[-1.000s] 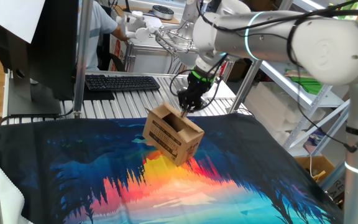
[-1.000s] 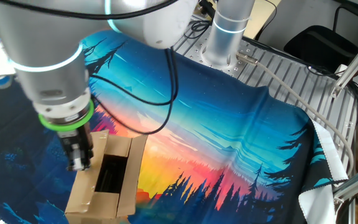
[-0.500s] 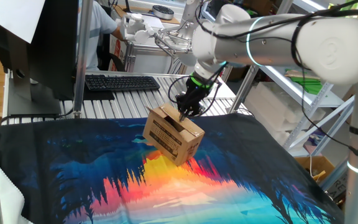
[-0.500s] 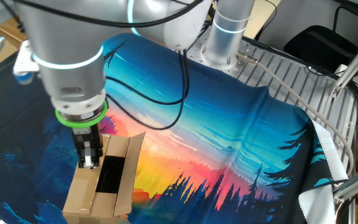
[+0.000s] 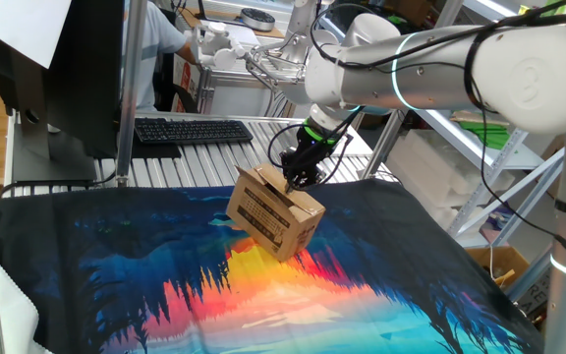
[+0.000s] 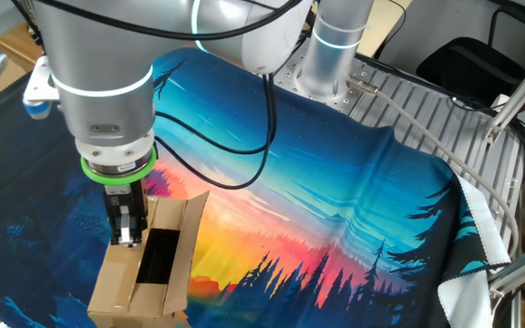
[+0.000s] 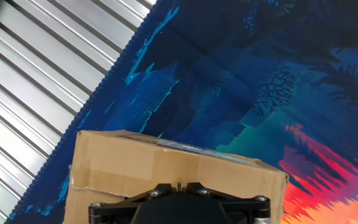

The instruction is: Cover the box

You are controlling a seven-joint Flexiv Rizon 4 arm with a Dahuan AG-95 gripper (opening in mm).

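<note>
The hand (image 6: 128, 239) presses one flap of the box (image 5: 274, 213); finger spacing cannot be told. Push steadily inward, keeping the box from sliding.

Fingertips of the gripper (image 6: 128, 239) hidden from the hand view behind the black mount at the lower edge; jaw gap unreadable in both fixed views. Near corner of the box (image 6: 144, 273) cut off by the bottom edge in the other fixed view. Black print on the box's side (image 5: 254, 214) too small to read.
</note>
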